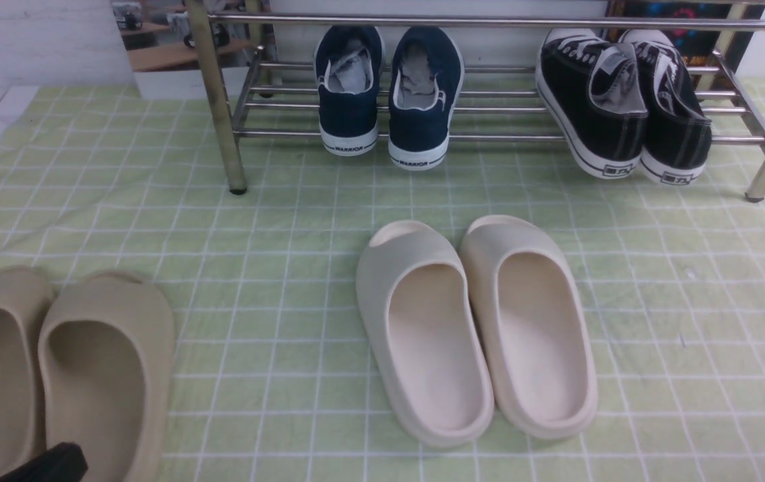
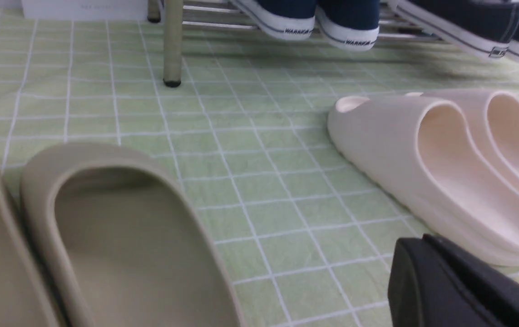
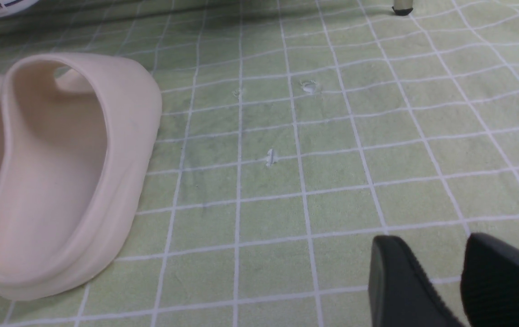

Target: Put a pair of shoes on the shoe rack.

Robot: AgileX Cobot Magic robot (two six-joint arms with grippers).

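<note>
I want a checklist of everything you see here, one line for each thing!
Surface: green checked cloth, wrinkled, a few small marks.
Job's things: navy shoes side by side on the shoe rack, heels outward.
Clutter: black sneakers also on the rack; cream slides and tan slides on the cloth.
End effectors: left end effector low by the tan slides, state unclear; right end effector slightly parted, empty.
Cables: nothing seen.
Surroundings: white wall behind.
</note>
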